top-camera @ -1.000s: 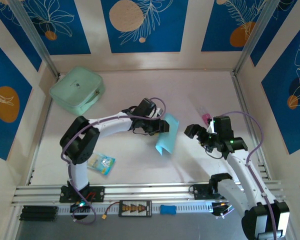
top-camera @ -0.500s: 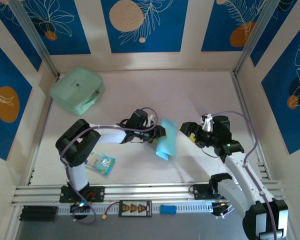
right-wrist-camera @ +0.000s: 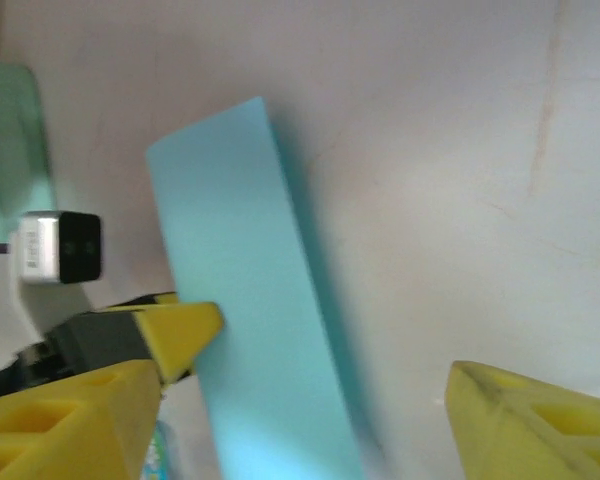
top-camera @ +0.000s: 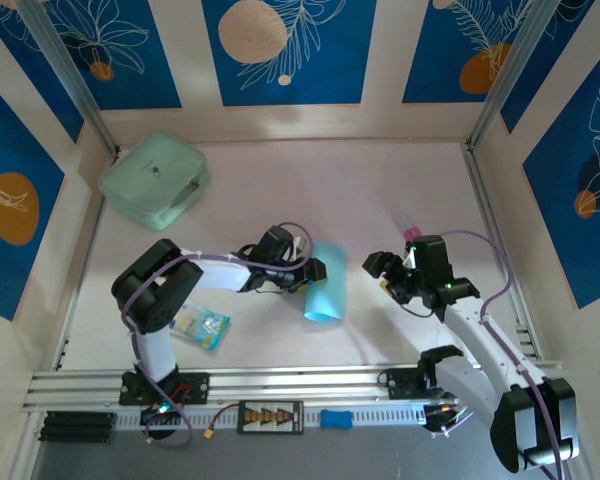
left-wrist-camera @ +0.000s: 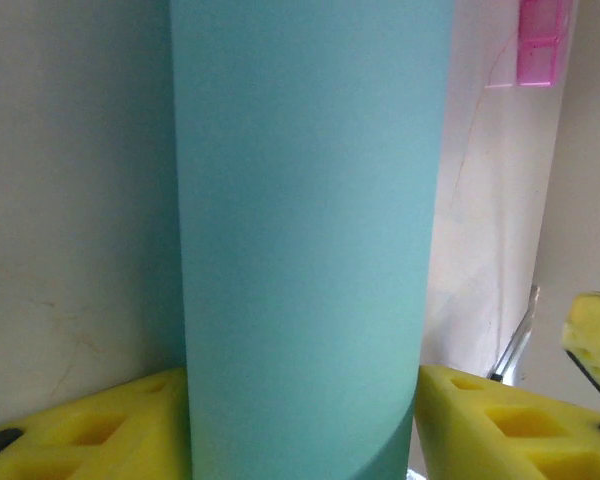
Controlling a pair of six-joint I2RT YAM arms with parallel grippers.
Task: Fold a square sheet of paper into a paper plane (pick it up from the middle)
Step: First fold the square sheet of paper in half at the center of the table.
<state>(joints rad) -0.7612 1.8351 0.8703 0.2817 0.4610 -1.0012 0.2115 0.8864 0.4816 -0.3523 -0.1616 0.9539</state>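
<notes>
the fold looks to be at an early stage: the square sheet of paper [top-camera: 326, 298] is bent over into a soft loop, not creased, and has no dart shape yet. it sits near the middle of the worktop [top-camera: 400, 190], one end clamped in the left end effector [top-camera: 308, 275], whose yellow pads [left-wrist-camera: 90, 425] press on either side of the curl. the right end effector [top-camera: 386, 272] hangs near the sheet's right edge, apart from it, jaws wide and empty. the next move likely calls for the right one to reach the free edge or press the bend flat, with the edges kept aligned.
</notes>
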